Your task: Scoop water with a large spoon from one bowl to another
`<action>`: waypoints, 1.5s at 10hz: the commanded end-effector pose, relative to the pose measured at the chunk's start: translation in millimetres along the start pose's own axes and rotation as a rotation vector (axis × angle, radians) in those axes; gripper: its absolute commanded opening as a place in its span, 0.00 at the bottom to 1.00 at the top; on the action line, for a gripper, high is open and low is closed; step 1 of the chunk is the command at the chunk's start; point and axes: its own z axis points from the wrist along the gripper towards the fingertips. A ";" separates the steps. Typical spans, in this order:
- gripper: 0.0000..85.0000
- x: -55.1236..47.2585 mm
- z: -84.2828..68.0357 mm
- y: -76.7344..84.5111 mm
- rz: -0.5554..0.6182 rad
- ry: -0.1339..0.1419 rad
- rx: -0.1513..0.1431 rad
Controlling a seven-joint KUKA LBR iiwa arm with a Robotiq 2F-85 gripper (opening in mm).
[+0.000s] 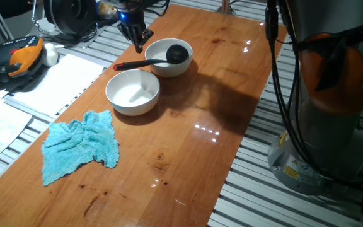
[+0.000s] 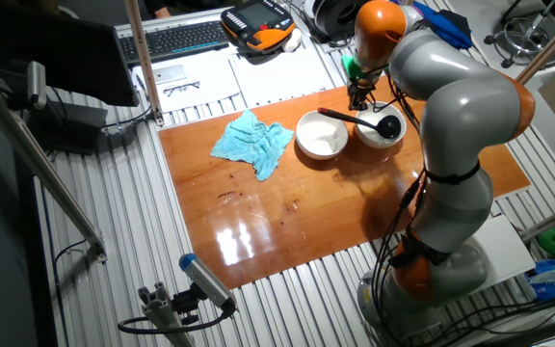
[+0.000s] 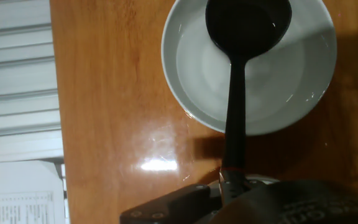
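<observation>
To the left of the gripper [image 1: 138, 43], a blue cloth [image 1: 80, 146] is lying crumpled on the wooden table [image 1: 194, 145]. Just below the fingers, the nearer white bowl [image 1: 132, 92] is sitting beside the farther white bowl [image 1: 169, 57]. The large spoon [image 1: 162, 58] is resting with its cup in that farther bowl, its handle reaching toward the gripper; the fingers are not clamping it

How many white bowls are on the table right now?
2. One bowl holds the ladle's cup, below the gripper; the other bowl sits beside it, nearer the blue cloth. None looks hidden.
</observation>
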 end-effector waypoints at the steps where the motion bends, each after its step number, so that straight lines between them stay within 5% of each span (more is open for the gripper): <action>1: 0.00 -0.6 1.4 1.2 0.008 0.005 0.014; 5: 0.00 -3.6 4.6 2.4 0.072 0.000 -0.036; 6: 0.20 -5.2 4.4 2.1 0.078 0.002 -0.037; 7: 0.20 -6.3 5.0 1.2 0.078 0.001 -0.034; 8: 0.40 -6.6 5.8 0.8 0.080 0.000 -0.036; 10: 0.40 -7.3 7.1 -0.6 0.083 -0.001 -0.030; 12: 0.80 -6.3 8.8 -0.2 0.106 -0.003 -0.047; 15: 0.80 -4.0 17.6 -0.2 0.120 -0.011 -0.071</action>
